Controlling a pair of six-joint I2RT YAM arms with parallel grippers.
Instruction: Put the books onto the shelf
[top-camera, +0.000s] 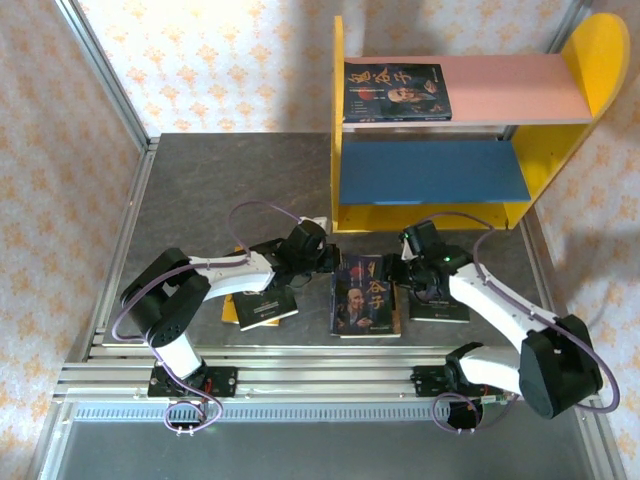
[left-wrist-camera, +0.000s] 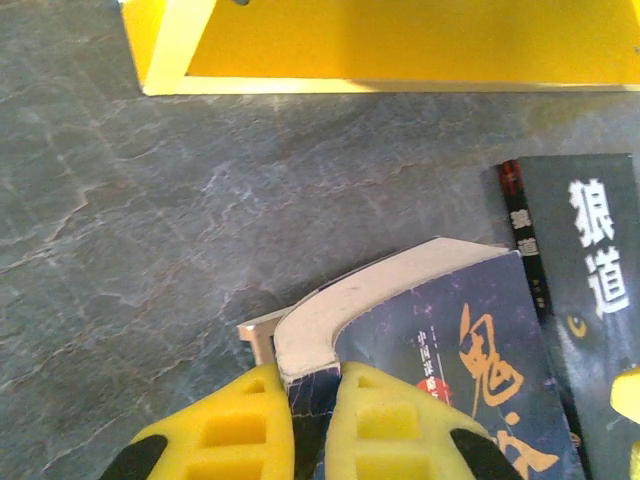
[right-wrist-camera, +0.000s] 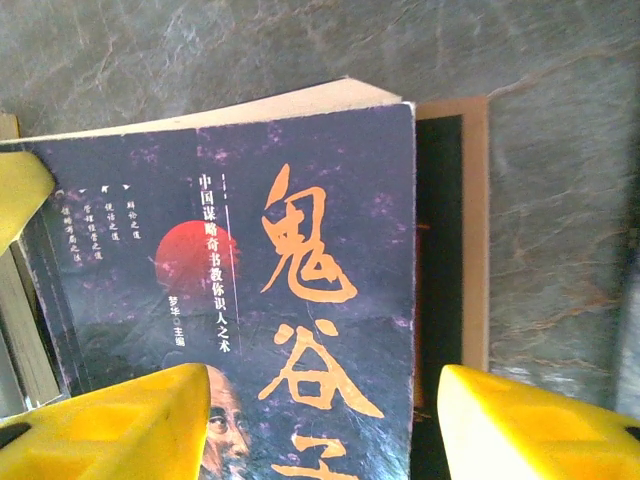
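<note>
A dark book (top-camera: 365, 295) with an orange Chinese title and a man's face lies mid-table in front of the shelf (top-camera: 345, 120). My left gripper (left-wrist-camera: 310, 385) is shut on its upper left corner, which curls upward (left-wrist-camera: 330, 320). This gripper (top-camera: 328, 258) sits at the book's left edge. A brown book (right-wrist-camera: 470, 230) lies under it, its corner (left-wrist-camera: 255, 335) peeking out. My right gripper (right-wrist-camera: 320, 400) hovers open over the dark cover (right-wrist-camera: 300, 250), at the book's right (top-camera: 395, 268). A wolf-face book (left-wrist-camera: 590, 260) lies to the right, partly under the right arm (top-camera: 440, 308). Another dark book (top-camera: 397, 92) rests on the pink board.
A black book (top-camera: 265, 308) on a yellow one (top-camera: 230, 312) lies under the left arm. The blue board (top-camera: 430, 170) is bare. The shelf's yellow base (left-wrist-camera: 400, 60) stands just beyond the books. Metal rails (top-camera: 300, 375) run along the near table edge.
</note>
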